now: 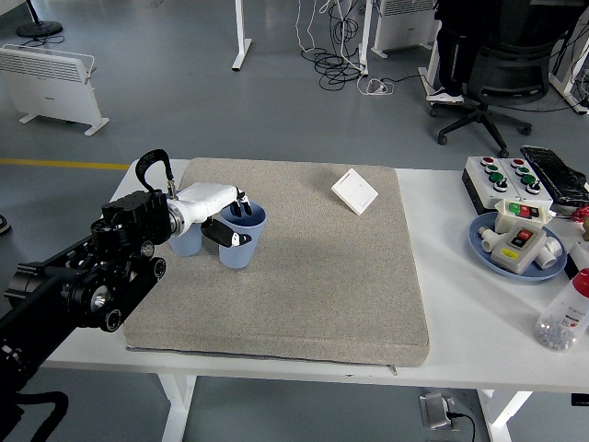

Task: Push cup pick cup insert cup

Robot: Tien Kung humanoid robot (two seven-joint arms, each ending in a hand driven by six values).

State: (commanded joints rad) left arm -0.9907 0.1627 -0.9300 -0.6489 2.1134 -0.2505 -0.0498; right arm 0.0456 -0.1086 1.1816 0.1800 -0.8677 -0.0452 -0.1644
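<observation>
A white table (460,304) stands in a room with a grey floor, and most of its top is covered by a grey felt mat (313,267) which reaches almost to the near edge. Behind the table, on the floor, there are a white heater (51,83) at the far left, loose cables (336,60) in the middle and a black office chair (483,87) at the far right. On the mat's left part a blue cup (241,236) stands upright, and the left hand (216,214) holds it: the dark fingers reach over the rim into the cup and one dark fingertip (232,238) presses on the cup's near wall. A second blue cup (187,241) stands just beside it on the left, mostly hidden under the hand. A small white switch plate (354,191) lies flat near the mat's far edge. The middle and the right of the mat are bare, so there is wide open room there. At the table's right edge, off the mat, stand a button box (504,177), a blue plate (488,253) with white parts in it, and a clear bottle (563,318) with a red cap.
</observation>
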